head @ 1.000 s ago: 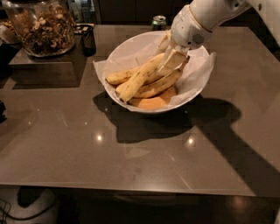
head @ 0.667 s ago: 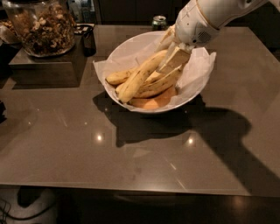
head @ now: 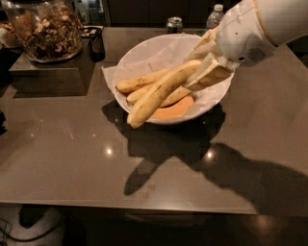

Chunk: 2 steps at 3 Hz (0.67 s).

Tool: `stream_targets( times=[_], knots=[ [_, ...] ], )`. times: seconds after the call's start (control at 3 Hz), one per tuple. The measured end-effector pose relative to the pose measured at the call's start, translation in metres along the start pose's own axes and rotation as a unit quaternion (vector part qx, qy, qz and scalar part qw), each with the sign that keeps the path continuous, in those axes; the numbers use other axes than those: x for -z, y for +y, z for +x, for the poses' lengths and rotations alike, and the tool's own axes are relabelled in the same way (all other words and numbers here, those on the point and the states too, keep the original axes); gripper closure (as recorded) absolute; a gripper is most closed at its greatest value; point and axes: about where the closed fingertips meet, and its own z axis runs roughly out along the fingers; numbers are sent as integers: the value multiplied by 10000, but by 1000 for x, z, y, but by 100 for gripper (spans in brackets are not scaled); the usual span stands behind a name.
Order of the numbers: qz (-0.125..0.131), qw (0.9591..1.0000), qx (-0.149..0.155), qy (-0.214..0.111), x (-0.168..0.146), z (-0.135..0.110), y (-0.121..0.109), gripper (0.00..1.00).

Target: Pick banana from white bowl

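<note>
Camera view, biggest thing first: what did you have? — Desk

I had the dark table (head: 72, 158) filling the frame, with my white arm (head: 262, 26) reaching in from the right above it. On the table's far half sat the white bowl (head: 144, 53), wide, shallow and lined with crinkled paper. Well to its left stood the glass jar of nuts (head: 45, 29) on a dark stand (head: 45, 74). — Operator

And the smaller things? — Desk

The banana (head: 161, 91) ran slantwise, stem end high on the right and lower tip poking past the bowl's near rim. I couldn't tell whether that tip rested on the rim or hung clear. The other bananas (head: 142, 82) lay behind and under it in the bowl, over something flat and orange (head: 173, 111). The gripper (head: 201, 69) was over the bowl's right side, its fingers (head: 215, 76) clamped on the banana's stem end. Behind the bowl stood a can (head: 174, 24) and a water bottle (head: 216, 14). — Operator

How did you reckon the lift should go? — Desk

I reckoned straight up and slowly, until the low tip was above the rim. A sideways pull first might have snagged the rim, dragged the paper or shoved the bowl. Held by one end, the fruit was a long lever, so I wanted no wrist twist and no jerks that could swing it loose. I'd have added no squeeze either, since soft skin could split. Once clear, I'd have carried it toward the near table, away from the jar. — Operator
</note>
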Motion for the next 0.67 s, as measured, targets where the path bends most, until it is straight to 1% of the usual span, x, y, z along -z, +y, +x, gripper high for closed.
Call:
stream_targets(
  times=[0.33,0.67],
  knots=[
    [424,9988,-217,64,28,-3,28,100],
    [459,9986,-249,103,32,-2,30,100]
  ],
)
